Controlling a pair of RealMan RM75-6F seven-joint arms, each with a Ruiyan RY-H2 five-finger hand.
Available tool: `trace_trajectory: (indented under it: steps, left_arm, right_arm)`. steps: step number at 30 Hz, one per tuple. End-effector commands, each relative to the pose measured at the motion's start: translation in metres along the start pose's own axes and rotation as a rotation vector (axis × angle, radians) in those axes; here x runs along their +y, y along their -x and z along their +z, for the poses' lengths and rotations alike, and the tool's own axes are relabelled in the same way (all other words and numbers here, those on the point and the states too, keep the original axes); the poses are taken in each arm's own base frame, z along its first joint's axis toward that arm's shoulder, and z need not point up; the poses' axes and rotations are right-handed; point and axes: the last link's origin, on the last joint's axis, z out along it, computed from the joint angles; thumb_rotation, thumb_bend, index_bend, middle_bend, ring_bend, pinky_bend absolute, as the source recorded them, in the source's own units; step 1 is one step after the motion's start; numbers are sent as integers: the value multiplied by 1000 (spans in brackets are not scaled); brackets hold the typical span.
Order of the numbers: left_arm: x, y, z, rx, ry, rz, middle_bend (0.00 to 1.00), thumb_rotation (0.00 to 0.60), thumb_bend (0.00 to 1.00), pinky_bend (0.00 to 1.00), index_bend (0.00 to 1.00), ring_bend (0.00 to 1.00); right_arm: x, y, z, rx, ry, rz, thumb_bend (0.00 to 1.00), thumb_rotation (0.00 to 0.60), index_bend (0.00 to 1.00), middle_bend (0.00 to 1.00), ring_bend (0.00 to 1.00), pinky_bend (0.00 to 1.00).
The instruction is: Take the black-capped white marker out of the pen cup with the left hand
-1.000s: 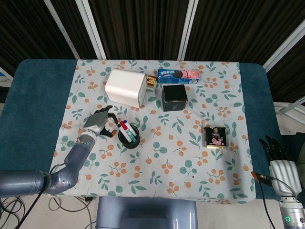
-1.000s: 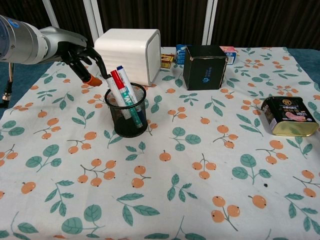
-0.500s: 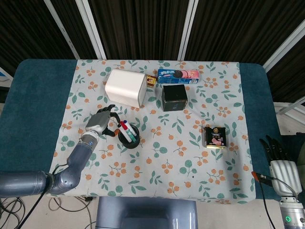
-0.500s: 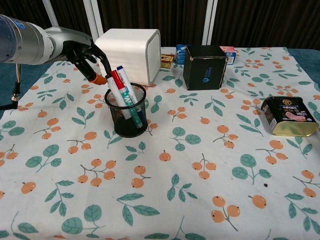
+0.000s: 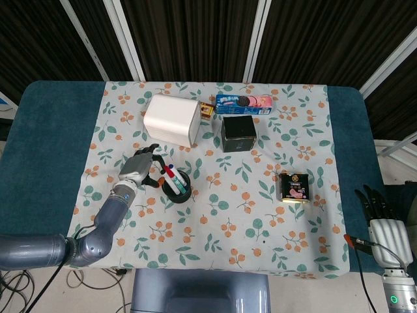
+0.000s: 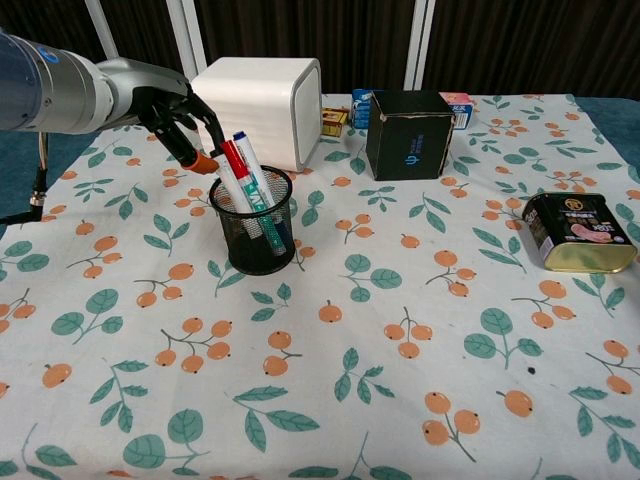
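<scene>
From the head view, my left hand sits at 9 o'clock of the pen cup, fingers curled and spread toward the cup's rim, holding nothing that I can make out. The markers lean toward 11 o'clock out of the cup; I cannot pick out the black-capped white marker here. My right hand rests off the counter at its 4 o'clock corner, fingers straight and apart, empty. From the chest view, my left hand hovers at 10 o'clock of the pen cup, an orange fingertip just beside the marker tops. The black-capped white marker stands in the cup, leaning toward 11 o'clock beside a red-capped marker and a blue-capped marker. Whether my fingers touch it I cannot tell.
</scene>
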Motion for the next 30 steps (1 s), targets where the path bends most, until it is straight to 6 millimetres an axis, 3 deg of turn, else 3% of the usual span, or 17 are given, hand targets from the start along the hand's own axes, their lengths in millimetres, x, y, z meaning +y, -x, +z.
trace_trajectory:
  steps: [1,19,30]
  left_arm:
    - [0,1,0,0,0,-2,11,600,353,0,453,0]
    - [4,4,0,-4,4,6,22,600,360,0,489,0]
    - [3,5,0,-4,-10,26,21,600,361,0,455,0]
  right_arm:
    - [0,0,0,0,-1,0,180,600,88,0,27,206]
    - [0,0,0,-5,8,9,179,600,88,0,27,206]
    - [0,0,0,-3,12,9,178,600,88,0,27,206]
